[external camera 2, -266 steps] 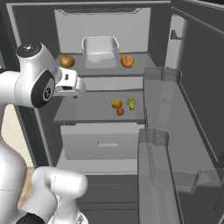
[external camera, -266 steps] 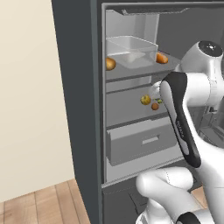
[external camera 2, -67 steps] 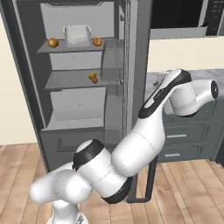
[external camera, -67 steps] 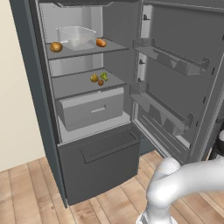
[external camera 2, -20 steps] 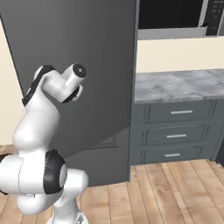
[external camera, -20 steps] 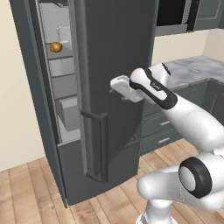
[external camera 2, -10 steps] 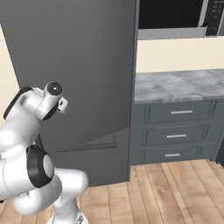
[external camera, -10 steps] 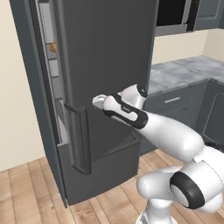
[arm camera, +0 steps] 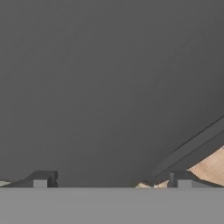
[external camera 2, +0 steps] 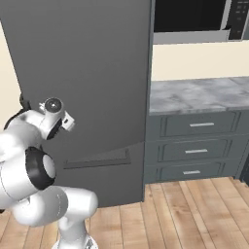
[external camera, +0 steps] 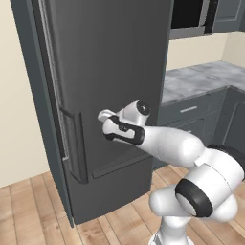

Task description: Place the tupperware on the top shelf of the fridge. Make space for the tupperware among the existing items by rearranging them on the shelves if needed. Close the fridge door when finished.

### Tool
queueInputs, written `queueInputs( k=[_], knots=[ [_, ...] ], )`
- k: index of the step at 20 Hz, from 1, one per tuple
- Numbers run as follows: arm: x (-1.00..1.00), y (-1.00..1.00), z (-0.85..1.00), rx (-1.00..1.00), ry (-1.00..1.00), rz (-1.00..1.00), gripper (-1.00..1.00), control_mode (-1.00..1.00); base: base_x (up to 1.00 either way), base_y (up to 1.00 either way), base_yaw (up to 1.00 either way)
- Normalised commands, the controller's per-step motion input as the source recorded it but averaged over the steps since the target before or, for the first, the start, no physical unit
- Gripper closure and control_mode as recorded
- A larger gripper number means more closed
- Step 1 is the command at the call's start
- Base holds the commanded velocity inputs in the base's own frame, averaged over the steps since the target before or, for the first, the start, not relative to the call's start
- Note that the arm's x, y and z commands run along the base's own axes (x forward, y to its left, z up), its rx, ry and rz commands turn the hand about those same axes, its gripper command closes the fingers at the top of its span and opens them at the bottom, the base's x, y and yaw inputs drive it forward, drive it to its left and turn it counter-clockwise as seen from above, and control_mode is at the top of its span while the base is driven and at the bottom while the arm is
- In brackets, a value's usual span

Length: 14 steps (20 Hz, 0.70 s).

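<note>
Against the fridge door (external camera: pixel 110 62), my gripper (external camera: pixel 106 116) stood spread wide and empty, its fingertips (arm camera: pixel 41 178) close to the flat dark panel. The door sat nearly shut on the fridge (external camera 2: pixel 82 73), a thin gap showing beside the bar handle (external camera: pixel 76 148). I judged the panel stiff, heavy and smooth: better pushed flat than pinched.
</note>
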Motion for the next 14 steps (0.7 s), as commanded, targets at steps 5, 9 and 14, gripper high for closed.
queueInputs(
  k=[5, 9, 14],
  knots=[
    [0.45, 0.12, -0.4, -0.04, 0.0, -0.13, -1.0, -1.0, 0.0, 0.0, 0.0],
    [0.61, 0.26, -0.3, -0.01, 0.0, -0.08, -1.0, -1.0, 0.0, 0.0, 0.0],
    [0.64, 0.25, -0.1, 0.0, 0.0, -0.08, -1.0, -1.0, 0.0, 0.0, 0.0]
  ],
)
